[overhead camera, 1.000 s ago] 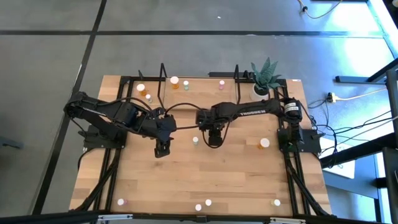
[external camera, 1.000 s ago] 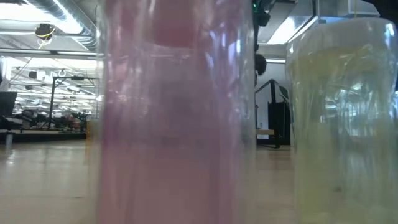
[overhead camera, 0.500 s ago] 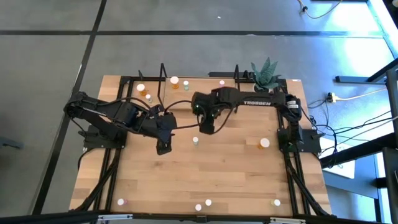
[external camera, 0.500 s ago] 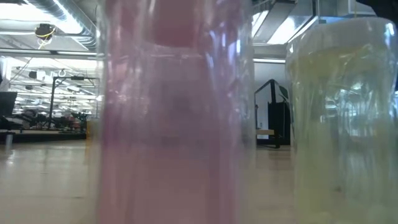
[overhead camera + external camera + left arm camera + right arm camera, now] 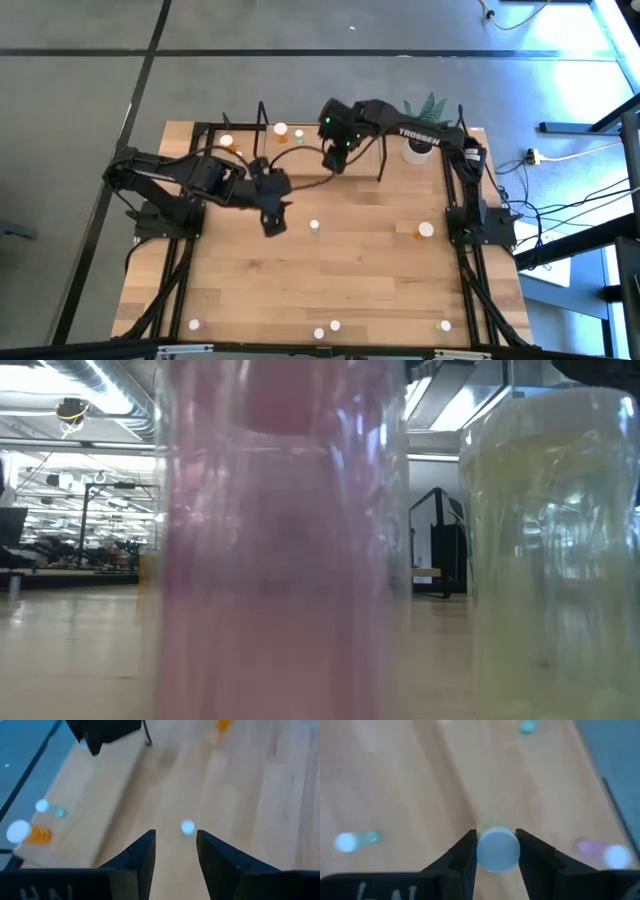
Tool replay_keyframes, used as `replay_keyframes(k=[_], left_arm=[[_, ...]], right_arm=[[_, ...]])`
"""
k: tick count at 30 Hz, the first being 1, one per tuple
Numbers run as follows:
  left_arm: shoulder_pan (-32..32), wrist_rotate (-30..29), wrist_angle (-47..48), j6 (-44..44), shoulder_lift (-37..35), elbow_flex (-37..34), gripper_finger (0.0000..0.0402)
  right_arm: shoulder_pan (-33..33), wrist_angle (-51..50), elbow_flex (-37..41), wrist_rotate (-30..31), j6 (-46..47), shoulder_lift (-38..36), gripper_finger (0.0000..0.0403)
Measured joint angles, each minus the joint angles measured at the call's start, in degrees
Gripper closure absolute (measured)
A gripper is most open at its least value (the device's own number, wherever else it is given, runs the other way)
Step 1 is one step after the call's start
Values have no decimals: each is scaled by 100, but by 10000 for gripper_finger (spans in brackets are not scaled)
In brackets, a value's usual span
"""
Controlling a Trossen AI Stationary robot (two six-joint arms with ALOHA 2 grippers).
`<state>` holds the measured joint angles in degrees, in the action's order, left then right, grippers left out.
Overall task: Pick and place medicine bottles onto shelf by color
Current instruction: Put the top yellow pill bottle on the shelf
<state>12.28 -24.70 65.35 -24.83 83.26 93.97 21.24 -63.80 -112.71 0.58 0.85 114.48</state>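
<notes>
Currently a white-capped bottle (image 5: 498, 849) is being clamped by the right gripper (image 5: 336, 158) above the shelf (image 5: 320, 135) (left gripper (image 5: 175, 851) hanging parted, empty).

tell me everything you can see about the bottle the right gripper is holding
The bottle shows mostly as a round white cap, seen end-on; its body colour is hidden. It sits clamped between the right gripper's dark jaws, which press its two sides. In the high view the gripper hangs over the shelf at the table's far edge.

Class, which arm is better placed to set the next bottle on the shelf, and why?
The right. Its claw grips a white-capped bottle and hangs over the shelf. The left claw is open and empty, out over mid-table.
</notes>
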Motion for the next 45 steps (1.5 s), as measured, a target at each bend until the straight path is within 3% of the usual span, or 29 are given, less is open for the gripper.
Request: replay_keyframes(k=[10,18,45], left_arm=[[-826,-22,-449,161,0,0,266],[-1215,-16,-458,150,0,0,266],[-1352,36,-456,296,0,0,266]], right_arm=[[795,591,3,-3,-1158,407,279],[1092,597,11,-11,-1516,834,279],[1123,887,11,-216,-2059,1049,279]])
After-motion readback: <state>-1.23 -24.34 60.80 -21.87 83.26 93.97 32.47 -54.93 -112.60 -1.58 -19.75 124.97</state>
